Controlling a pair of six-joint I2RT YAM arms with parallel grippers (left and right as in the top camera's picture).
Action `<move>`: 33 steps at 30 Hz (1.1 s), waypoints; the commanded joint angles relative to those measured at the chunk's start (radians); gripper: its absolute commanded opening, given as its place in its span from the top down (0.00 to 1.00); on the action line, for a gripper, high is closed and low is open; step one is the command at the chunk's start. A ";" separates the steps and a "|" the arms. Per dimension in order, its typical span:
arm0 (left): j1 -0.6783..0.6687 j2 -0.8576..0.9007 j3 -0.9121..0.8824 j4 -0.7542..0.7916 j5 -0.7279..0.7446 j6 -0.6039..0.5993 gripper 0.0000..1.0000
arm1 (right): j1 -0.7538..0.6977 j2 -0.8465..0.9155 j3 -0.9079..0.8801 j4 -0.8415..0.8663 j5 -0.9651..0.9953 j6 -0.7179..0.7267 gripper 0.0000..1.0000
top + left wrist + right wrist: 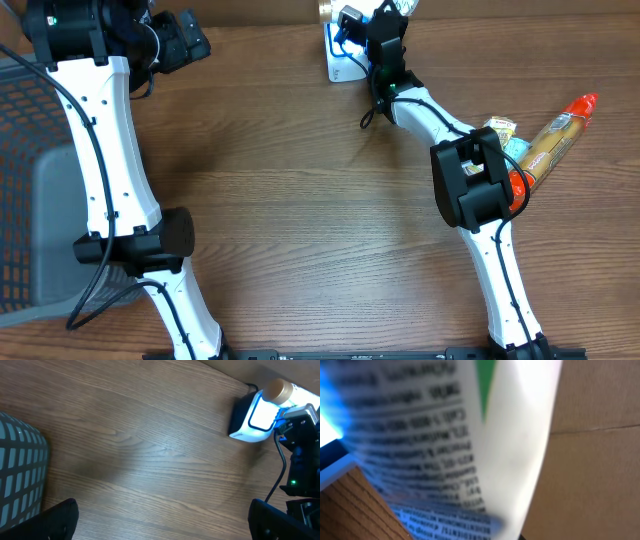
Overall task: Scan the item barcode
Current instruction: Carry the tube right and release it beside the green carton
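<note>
1. Right gripper [366, 22]: closed on the white item [445, 435]. Its fingers do not show in the right wrist view, because the item fills most of that frame at close range. The item's surface carries lines of blurred black print and a green patch; the print cannot be read.

2. Item position: held just above the scanner [340, 62], at the scanner's far edge. In the left wrist view a tan, rounded end of the item [278, 391] sits directly over the scanner's lit face. The white body runs from that end away to the right arm's side.

3. Scanner: a small white unit with a dark back, standing on the wooden table [300, 200]. Its face glows blue-white, and the same blue glow shows at the left edge of the right wrist view.

4. Left gripper [162, 510]: jaws fully apart and holding nothing. Its dark fingers [60, 520] show at the lower corners of its own view. It hangs above bare wood, well apart from the scanner on the left arm's side.

5. Other objects relative to the scanner:
- An orange-and-yellow tube pack with a red tip [555, 140] lies on the table well to the right arm's side, nearer the robot.
- A small packet [503, 128] lies just beside that pack, on its scanner side.
- A grey mesh basket [30, 120] stands far off on the left arm's side.
</note>
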 commanded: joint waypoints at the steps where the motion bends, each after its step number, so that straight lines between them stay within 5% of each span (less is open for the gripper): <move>1: -0.008 -0.026 0.002 -0.002 -0.007 0.019 0.01 | 0.007 -0.035 0.034 0.024 0.035 0.019 0.96; 10: -0.009 -0.026 0.002 -0.002 -0.006 0.019 0.01 | 0.037 -0.084 0.034 0.100 0.097 0.116 0.96; 18: -0.008 -0.026 0.002 -0.002 -0.007 0.019 0.00 | 0.051 -0.315 0.034 -0.168 0.250 0.294 0.96; 21: -0.008 -0.026 0.002 -0.002 -0.006 0.019 0.00 | 0.064 -0.425 0.034 -0.344 0.360 0.483 0.96; 25: -0.008 -0.026 0.002 -0.002 -0.006 0.019 0.00 | 0.053 -0.574 0.034 -0.825 0.319 0.903 0.96; 28: -0.008 -0.026 0.002 -0.002 -0.006 0.019 0.00 | 0.012 -0.655 0.034 -1.160 0.084 1.221 0.95; 29: -0.008 -0.026 0.002 -0.002 -0.007 0.019 0.00 | -0.020 -0.683 0.034 -1.283 -0.072 1.348 0.82; 33: -0.008 -0.026 0.002 -0.002 -0.006 0.019 0.01 | -0.132 -0.702 0.034 -1.503 -0.408 1.612 0.82</move>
